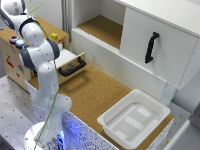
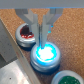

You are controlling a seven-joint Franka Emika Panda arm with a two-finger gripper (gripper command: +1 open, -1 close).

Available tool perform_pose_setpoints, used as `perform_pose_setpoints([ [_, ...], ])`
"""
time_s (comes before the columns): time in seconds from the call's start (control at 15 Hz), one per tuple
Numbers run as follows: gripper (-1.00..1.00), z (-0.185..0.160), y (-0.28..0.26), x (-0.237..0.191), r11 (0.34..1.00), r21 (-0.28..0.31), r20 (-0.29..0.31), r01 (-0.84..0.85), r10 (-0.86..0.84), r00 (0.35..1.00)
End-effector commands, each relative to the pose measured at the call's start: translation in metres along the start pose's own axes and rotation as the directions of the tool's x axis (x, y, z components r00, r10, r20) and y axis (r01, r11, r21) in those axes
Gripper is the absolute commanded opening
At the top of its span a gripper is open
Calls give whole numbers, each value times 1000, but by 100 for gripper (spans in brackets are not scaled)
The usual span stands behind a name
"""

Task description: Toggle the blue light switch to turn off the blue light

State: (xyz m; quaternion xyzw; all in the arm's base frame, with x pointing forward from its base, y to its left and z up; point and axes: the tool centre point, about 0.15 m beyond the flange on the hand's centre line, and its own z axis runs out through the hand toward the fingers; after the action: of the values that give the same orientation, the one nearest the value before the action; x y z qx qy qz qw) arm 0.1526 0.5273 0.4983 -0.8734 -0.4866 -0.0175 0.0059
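In the wrist view the blue light switch [image 2: 46,53] is a round cap in a silver-grey rim, glowing bright blue. My gripper [image 2: 38,39] hangs just above its far edge. The two fingers [image 2: 30,27] are shut together, with nothing held. A matching red-capped knob [image 2: 26,35] sits beside the left finger. In the exterior view the blue knob [image 1: 20,43] and the red one [image 1: 13,37] sit on top of a wooden box [image 1: 12,62] at the left. The arm [image 1: 42,55] hides the fingers there.
A green-capped knob [image 2: 64,77] lies close to the blue one. A small yellow block [image 1: 54,36] rests on the box top. Beside the box a drawer with a black handle [image 1: 72,66] stands pulled out. A white cabinet [image 1: 150,45] and a white tray [image 1: 134,117] are at the exterior view's right.
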Motion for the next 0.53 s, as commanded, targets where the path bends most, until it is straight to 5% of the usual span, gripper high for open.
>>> perform_pose_setpoints([
  [0.0,-100,19,-4,32,997,-78,94,13,-6,996],
  [0.47,-100,55,0,11,1000,-14,112,-23,24,993],
])
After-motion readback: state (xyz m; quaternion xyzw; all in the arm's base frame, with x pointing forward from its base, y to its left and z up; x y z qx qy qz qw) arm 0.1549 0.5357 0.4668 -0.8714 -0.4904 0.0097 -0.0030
